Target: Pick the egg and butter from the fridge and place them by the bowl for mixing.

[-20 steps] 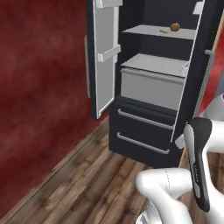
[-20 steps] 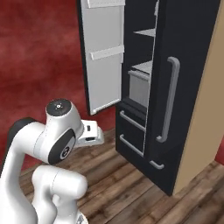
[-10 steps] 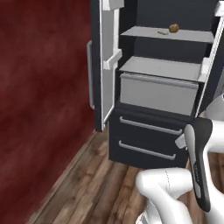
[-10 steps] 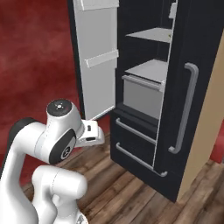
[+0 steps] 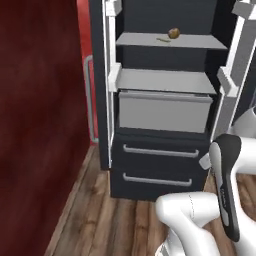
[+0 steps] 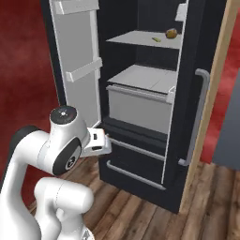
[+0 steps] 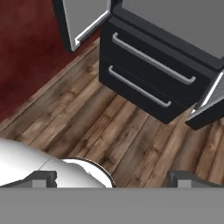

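We find the claw (image 7: 109, 177) released, its two dark fingertips (image 7: 41, 177) set wide apart with nothing between them, hanging low over the wooden floor (image 7: 109, 127). Just ahead of the claw stands the fridge (image 5: 160, 165), both doors swung open. Its nearest parts are two dark lower drawers (image 7: 144, 74) with grey bar pulls, both closed. Above these, further from the claw, we note a grey bin drawer (image 5: 162, 110) under a light grey shelf (image 5: 162, 80). Higher still, on the upper shelf (image 6: 140, 38) and well apart from the claw, we record a small brown rounded item (image 6: 171, 33) and, just beside it, the butter (image 6: 156, 39), a thin yellow stick lying flat. Whether that rounded item is the egg we cannot tell. A dark red wall (image 5: 40, 125) lies to the claw's left beyond the open door (image 6: 77, 61).
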{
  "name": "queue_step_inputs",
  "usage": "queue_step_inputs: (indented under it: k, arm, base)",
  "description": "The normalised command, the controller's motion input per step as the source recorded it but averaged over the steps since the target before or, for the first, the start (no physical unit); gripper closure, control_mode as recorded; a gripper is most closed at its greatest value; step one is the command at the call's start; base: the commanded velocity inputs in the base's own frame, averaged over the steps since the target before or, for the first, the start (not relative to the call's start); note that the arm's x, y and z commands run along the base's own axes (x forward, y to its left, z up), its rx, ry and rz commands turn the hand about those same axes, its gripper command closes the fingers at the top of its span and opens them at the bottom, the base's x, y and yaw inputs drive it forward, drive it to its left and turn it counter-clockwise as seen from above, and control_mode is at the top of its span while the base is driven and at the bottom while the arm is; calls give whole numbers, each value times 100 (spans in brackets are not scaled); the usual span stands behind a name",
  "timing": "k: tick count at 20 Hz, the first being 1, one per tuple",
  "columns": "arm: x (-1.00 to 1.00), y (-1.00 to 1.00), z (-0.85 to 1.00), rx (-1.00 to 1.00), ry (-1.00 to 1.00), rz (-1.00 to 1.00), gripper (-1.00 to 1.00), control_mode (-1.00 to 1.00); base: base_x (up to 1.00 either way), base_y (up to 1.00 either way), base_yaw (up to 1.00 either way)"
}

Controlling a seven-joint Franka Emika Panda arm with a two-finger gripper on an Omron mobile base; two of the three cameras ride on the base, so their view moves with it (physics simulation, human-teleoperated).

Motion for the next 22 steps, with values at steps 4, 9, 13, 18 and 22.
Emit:
queue_step_inputs:
  k: [4, 9, 13, 18, 22]
  arm:
    - [0, 0, 0, 0, 0, 0, -100, 100]
    - [0, 0, 0, 0, 0, 0, -100, 100]
    - [0, 0, 0, 0, 0, 0, -100, 100]
    - [0, 0, 0, 0, 0, 0, -100, 100]
    - [0, 0, 0, 0, 0, 0, -100, 100]
  base:
    - [57, 36, -50]
    - [58, 39, -44]
    - [68, 46, -22]
    - [80, 40, -4]
    - [82, 14, -2]
